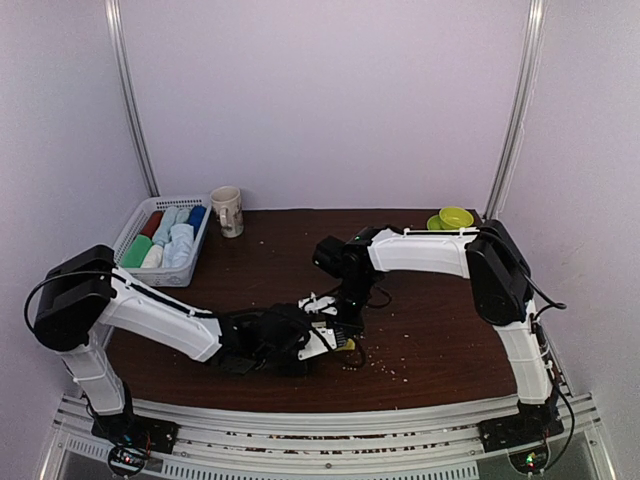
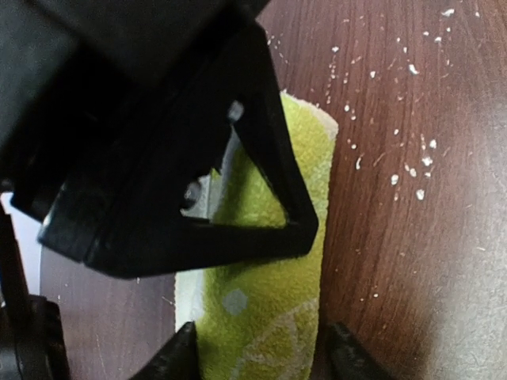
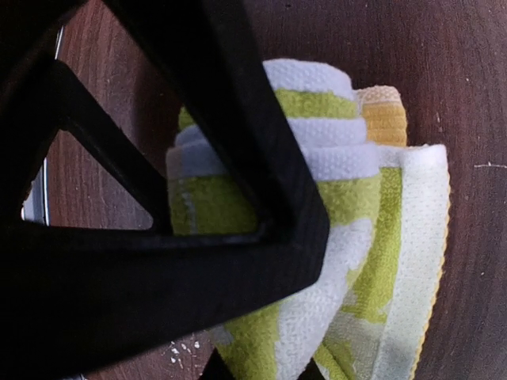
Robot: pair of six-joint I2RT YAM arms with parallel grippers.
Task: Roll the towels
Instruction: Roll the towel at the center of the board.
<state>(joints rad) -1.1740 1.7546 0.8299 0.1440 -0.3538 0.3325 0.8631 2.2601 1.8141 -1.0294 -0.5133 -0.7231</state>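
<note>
Scanning views, I find only the right wrist shows the yellow-green towel (image 3: 348, 214) spiralled; right gripper clasps it, left gripper is still closing.

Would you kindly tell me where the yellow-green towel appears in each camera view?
Top external: yellow-green towel, only a small sliver, lower centre.
Left wrist: bottom centre, running upward.
Right wrist: centre-right, rolled.
Shared landmark: the crumb-speckled brown table.

Left gripper (image 1: 322, 342) and right gripper (image 1: 345, 322) meet, tips close together.
</note>
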